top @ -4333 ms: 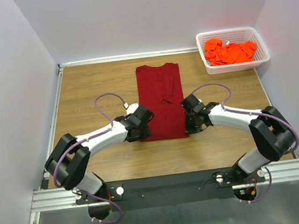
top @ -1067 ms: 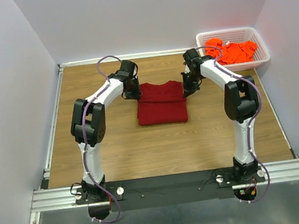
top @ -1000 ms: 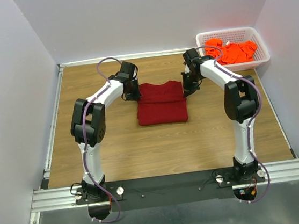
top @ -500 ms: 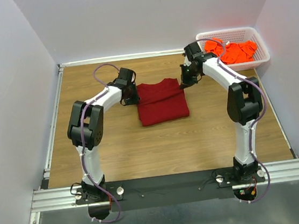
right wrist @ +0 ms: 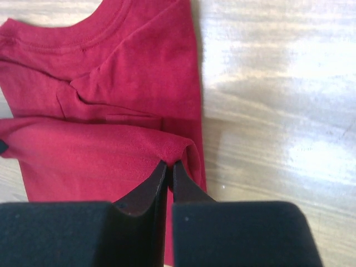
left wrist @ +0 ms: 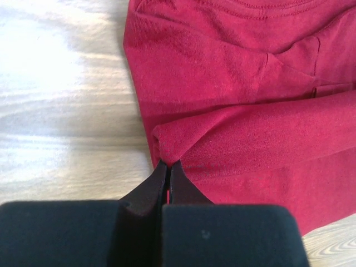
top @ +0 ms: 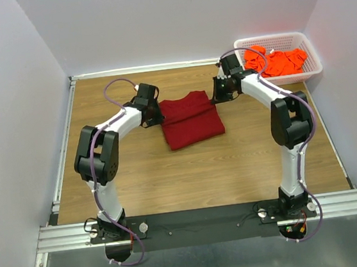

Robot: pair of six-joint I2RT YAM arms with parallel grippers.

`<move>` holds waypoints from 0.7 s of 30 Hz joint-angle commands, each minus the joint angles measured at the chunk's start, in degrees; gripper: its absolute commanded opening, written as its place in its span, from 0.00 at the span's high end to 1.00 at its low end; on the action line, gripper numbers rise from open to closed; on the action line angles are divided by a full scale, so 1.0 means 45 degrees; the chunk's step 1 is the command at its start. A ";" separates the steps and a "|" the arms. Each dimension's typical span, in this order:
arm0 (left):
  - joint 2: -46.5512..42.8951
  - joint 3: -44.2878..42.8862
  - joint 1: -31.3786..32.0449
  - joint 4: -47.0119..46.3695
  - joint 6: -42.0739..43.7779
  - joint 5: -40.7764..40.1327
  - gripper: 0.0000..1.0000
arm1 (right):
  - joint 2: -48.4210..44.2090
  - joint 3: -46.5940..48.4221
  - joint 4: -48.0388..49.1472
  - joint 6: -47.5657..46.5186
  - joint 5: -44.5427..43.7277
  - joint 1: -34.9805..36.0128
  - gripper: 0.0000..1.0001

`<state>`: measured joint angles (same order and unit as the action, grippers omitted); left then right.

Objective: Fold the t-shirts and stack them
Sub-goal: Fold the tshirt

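Observation:
The maroon t-shirt [top: 192,120] lies folded in half on the wooden table, turned slightly askew. My left gripper [top: 155,115] is at its left edge. In the left wrist view its jaws [left wrist: 168,163] are shut on a raised fold of the maroon cloth [left wrist: 245,100]. My right gripper [top: 215,96] is at the shirt's far right corner. In the right wrist view its jaws [right wrist: 169,163] stand nearly together, with a peak of the red cloth [right wrist: 111,111] pinched at their tips. Orange t-shirts [top: 277,62] lie crumpled in the basket.
A white mesh basket [top: 313,70] stands at the table's back right corner. White walls close in the table on three sides. Bare wood [top: 196,176] stretches between the shirt and the arm bases.
Both grippers have moved toward the back of the table, folding the maroon shirt over. The shirt has turned slightly, so it now lies askew.

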<state>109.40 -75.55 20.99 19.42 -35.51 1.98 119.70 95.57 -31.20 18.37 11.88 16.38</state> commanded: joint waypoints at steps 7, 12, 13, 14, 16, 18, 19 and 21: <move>-0.1128 0.1143 -0.0212 -0.0663 -0.1406 -0.1065 0.85 | 0.0646 0.0286 0.1055 -0.0488 -0.0453 -0.0203 0.67; -0.2257 0.1612 -0.0232 -0.0819 -0.1758 -0.1357 0.64 | -0.0229 0.0110 0.1055 -0.0469 -0.0550 -0.0183 0.50; -0.2455 0.1671 -0.0212 -0.0819 -0.1758 -0.1396 0.56 | -0.0445 0.0033 0.1055 -0.0469 -0.0608 -0.0183 0.46; -0.2650 0.1826 -0.0212 -0.0800 -0.1758 -0.1435 0.52 | -0.0622 -0.0161 0.1055 -0.0488 -0.0628 -0.0145 0.45; -0.3275 0.2041 -0.0212 -0.0781 -0.1778 -0.1475 0.40 | -0.1282 -0.0435 0.1055 -0.0508 -0.0667 -0.0105 0.39; -0.3956 0.2471 -0.0193 -0.0819 -0.1797 -0.1475 0.34 | -0.2005 -0.1001 0.1074 -0.0450 -0.0687 0.0012 0.34; -0.4193 0.2607 -0.0154 -0.0839 -0.1720 -0.1513 0.32 | -0.2223 -0.1216 0.1074 -0.0430 -0.0648 0.0051 0.32; -0.4797 0.2940 0.0137 -0.1091 -0.1331 -0.1572 0.25 | -0.2652 -0.1974 0.1287 -0.0196 -0.0473 0.0071 0.26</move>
<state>92.33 -64.66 20.36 16.03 -42.96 -2.57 113.32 90.89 -27.49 16.64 10.13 16.19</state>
